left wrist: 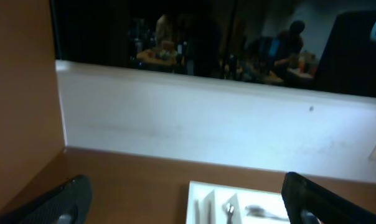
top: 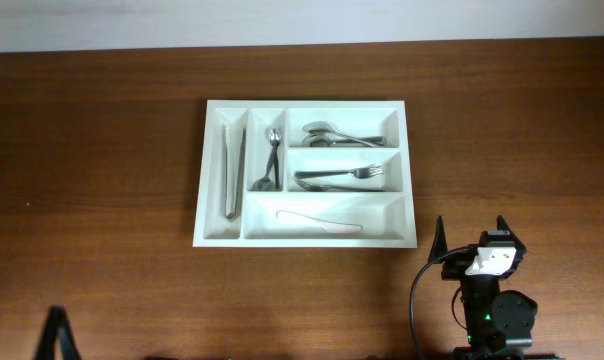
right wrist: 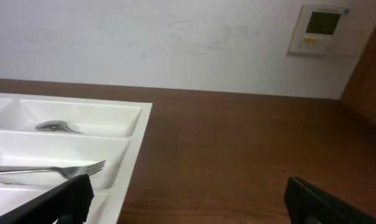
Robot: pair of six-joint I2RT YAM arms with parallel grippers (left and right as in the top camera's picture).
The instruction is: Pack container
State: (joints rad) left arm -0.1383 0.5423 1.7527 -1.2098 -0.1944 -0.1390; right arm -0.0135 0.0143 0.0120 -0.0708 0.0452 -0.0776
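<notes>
The white cutlery tray lies mid-table with five compartments. Tongs fill the left upright slot, small spoons the second. Spoons lie in the top long slot, forks in the middle, a white knife in the bottom. My right gripper is open and empty, just off the tray's near right corner; its view shows the tray's rim and a fork. My left gripper is open and empty, far from the tray; only its tip shows at bottom left.
Brown wood table surrounds the tray. A white wall runs along the far edge with a thermostat panel. A wooden panel stands at the left.
</notes>
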